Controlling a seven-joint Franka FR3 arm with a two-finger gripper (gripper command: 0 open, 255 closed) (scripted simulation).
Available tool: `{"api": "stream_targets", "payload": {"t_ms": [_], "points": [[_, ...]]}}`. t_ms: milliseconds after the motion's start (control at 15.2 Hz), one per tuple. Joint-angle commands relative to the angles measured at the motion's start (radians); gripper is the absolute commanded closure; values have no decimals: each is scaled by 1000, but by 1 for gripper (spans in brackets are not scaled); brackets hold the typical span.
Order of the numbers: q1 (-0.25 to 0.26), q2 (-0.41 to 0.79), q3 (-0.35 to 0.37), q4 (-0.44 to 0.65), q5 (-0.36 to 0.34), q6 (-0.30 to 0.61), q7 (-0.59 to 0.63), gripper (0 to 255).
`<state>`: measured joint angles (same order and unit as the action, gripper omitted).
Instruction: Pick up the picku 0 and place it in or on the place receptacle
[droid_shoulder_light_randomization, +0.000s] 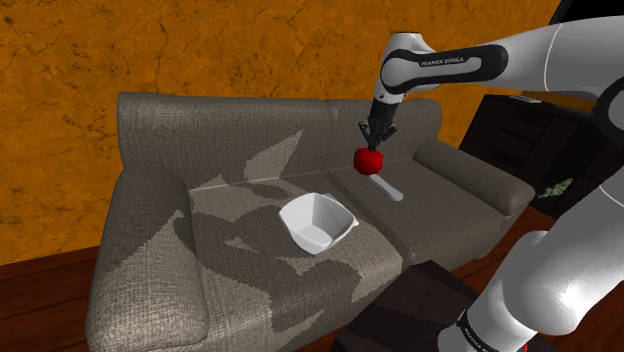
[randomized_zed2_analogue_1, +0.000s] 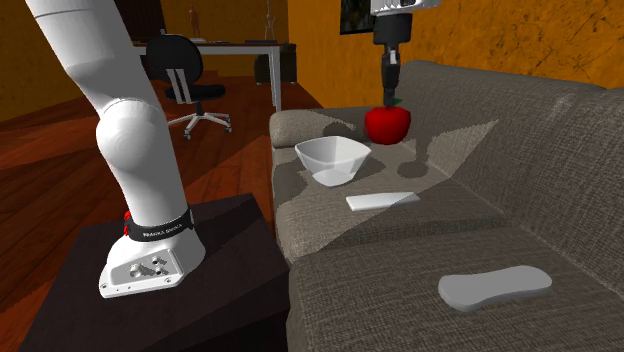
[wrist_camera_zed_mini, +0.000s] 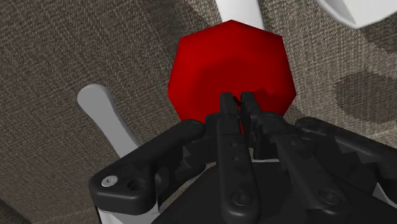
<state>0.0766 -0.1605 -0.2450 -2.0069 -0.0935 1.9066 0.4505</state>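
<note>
A grey woven sofa (droid_shoulder_light_randomization: 150, 270) stands against a mottled orange wall (droid_shoulder_light_randomization: 100, 50) on a dark wood floor (droid_shoulder_light_randomization: 40, 300). A desk (randomized_zed2_analogue_1: 235, 47) and an office chair (randomized_zed2_analogue_1: 190, 70) stand well behind the gripper (droid_shoulder_light_randomization: 376, 140) in the second exterior view.

The apple (droid_shoulder_light_randomization: 369, 160) is red and hangs clear of the seat, pinched at its top between the nearly closed fingers (wrist_camera_zed_mini: 224, 118). Right under the gripper a flat white slab (droid_shoulder_light_randomization: 385, 187) lies on the cushion. The white bowl (droid_shoulder_light_randomization: 300, 215) sits lower down and to the shoulder view's left of the gripper, apart from the slab. A flat grey piece (randomized_zed2_analogue_1: 495, 288) lies on a cushion well away from the gripper, near the second exterior view's lower right. The sofa's back rises just beyond the gripper, and the cushion between apple and bowl is bare.

The arm (droid_shoulder_light_randomization: 470, 65) rises steeply from the stand (randomized_zed2_analogue_1: 150, 300) and arches over toward the sofa, its last link bent so the gripper points straight down.
</note>
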Motion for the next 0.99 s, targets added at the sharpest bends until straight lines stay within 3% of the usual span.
{"api": "stream_targets", "payload": {"t_ms": [0, 924], "points": [[19, -23, 28, -13, -3, -12, 50, 255], [158, -26, 236, 58, 22, -111, 381, 255]]}}
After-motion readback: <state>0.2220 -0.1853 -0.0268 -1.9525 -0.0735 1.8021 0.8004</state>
